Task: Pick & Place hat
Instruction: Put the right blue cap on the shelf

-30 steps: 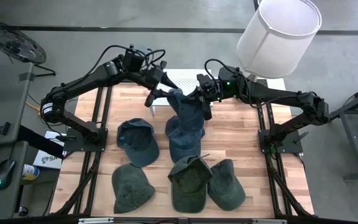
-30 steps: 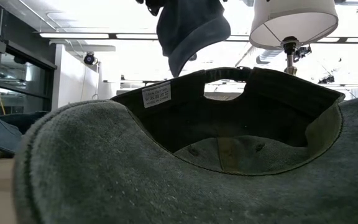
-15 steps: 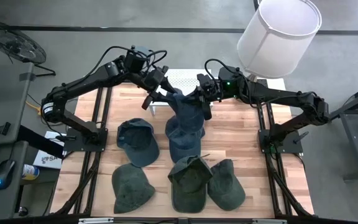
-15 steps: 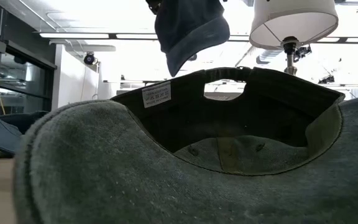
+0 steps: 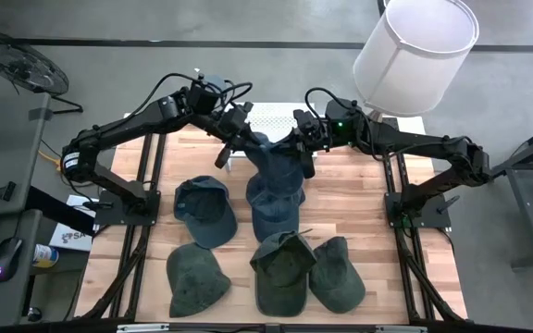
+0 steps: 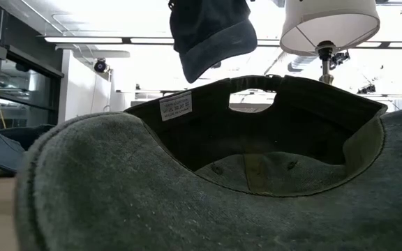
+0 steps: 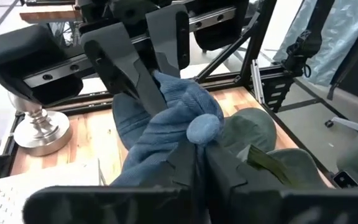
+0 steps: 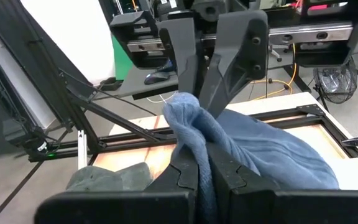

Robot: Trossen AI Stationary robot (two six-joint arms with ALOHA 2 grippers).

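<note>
Over the far middle of the table (image 5: 359, 199) we see both grippers meeting on one blue hat (image 5: 276, 165). The left gripper (image 5: 245, 141) has its fingers pinched tight on a bunched fold at the hat's far left edge, and in the left wrist view its dark fingers (image 7: 225, 171) press together with blue cloth squeezed between them. The right gripper (image 5: 300, 148) is clamped on the opposite edge of the same hat, its fingers likewise closed on a gathered ridge of fabric, as the right wrist view shows (image 8: 194, 165). Between the two grips the blue hat hangs lifted off the wood, stretched a little from one gripper to the other; from the low view it shows as a dark shape high up (image 6: 211, 31), clear of the table.

Directly beneath it lies a second blue hat (image 5: 274, 208), flat on the boards. To the left of that one rests a darker blue hat (image 5: 205, 211). Nearer the front edge we count three green hats: one at the left (image 5: 195, 277), one in the middle lying open side up (image 5: 280, 268), and one just beside it at the right (image 5: 339, 275), touching it. A white lampshade (image 5: 415, 51) stands over the table's far right corner, and a white perforated sheet (image 5: 271, 117) lies at the far edge between the arms.
</note>
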